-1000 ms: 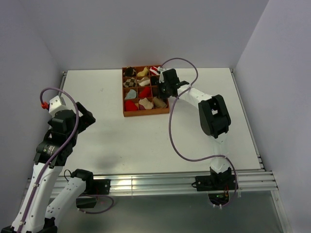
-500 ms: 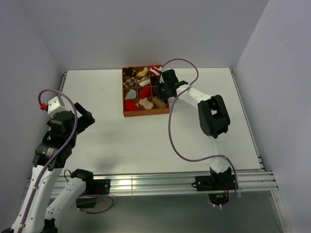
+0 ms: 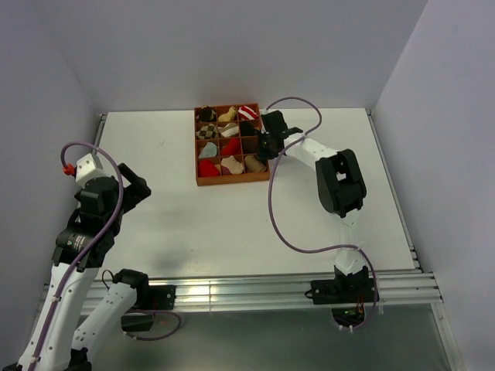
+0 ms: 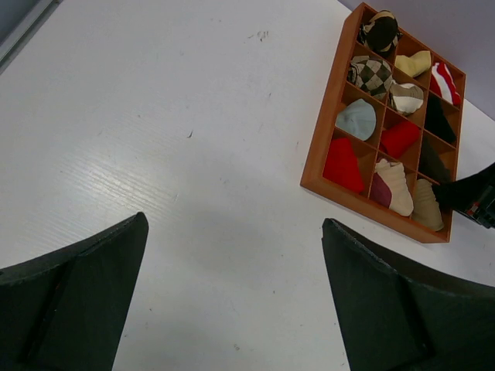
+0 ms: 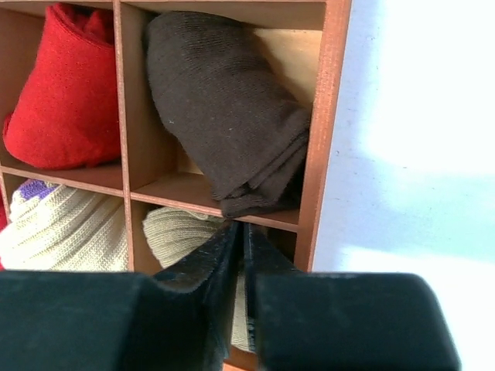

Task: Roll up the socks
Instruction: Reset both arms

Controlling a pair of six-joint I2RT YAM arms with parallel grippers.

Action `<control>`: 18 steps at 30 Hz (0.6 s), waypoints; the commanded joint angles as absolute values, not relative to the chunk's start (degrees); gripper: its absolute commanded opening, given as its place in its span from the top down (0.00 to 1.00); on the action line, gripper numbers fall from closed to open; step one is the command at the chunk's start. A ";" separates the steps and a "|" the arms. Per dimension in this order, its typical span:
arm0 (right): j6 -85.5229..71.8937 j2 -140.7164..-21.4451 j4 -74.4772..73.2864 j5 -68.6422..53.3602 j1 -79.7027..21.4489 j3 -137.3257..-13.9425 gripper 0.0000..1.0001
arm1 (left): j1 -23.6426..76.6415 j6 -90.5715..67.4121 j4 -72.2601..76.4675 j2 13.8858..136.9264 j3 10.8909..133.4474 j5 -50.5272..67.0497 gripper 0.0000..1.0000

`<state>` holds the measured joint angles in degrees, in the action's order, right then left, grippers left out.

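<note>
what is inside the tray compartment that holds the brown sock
Only the brown sock, bunched, its end lapping onto the near divider of the tray. Bare wood shows behind it. The floor beneath is covered, so anything under it cannot be seen.

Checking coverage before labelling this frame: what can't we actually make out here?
- Right wrist view: right hand covers part of the beige sock below the brown sock; tray cut off by frame edges.
- Top view: its fingertips and the sock patterns too small to resolve.
- Left wrist view: fingers of the left hand cut off by the bottom edge.
</note>
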<state>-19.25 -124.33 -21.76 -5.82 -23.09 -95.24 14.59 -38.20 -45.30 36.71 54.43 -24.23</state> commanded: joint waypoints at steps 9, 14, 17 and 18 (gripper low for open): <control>-17.05 -113.48 -33.04 -0.18 -21.71 -95.62 0.61 | 14.33 -36.13 -41.49 38.40 57.74 -24.96 0.01; -17.31 -101.29 -34.45 3.42 -18.99 -94.31 0.59 | 14.33 -34.02 -40.26 40.34 60.90 -26.63 0.01; -18.45 -93.19 -35.59 5.01 -16.01 -93.78 0.54 | 14.33 -32.61 -40.25 41.83 65.02 -27.68 0.01; -18.72 -91.08 -36.12 5.27 -15.13 -93.69 0.53 | 14.33 -32.17 -40.08 42.27 65.82 -28.29 0.00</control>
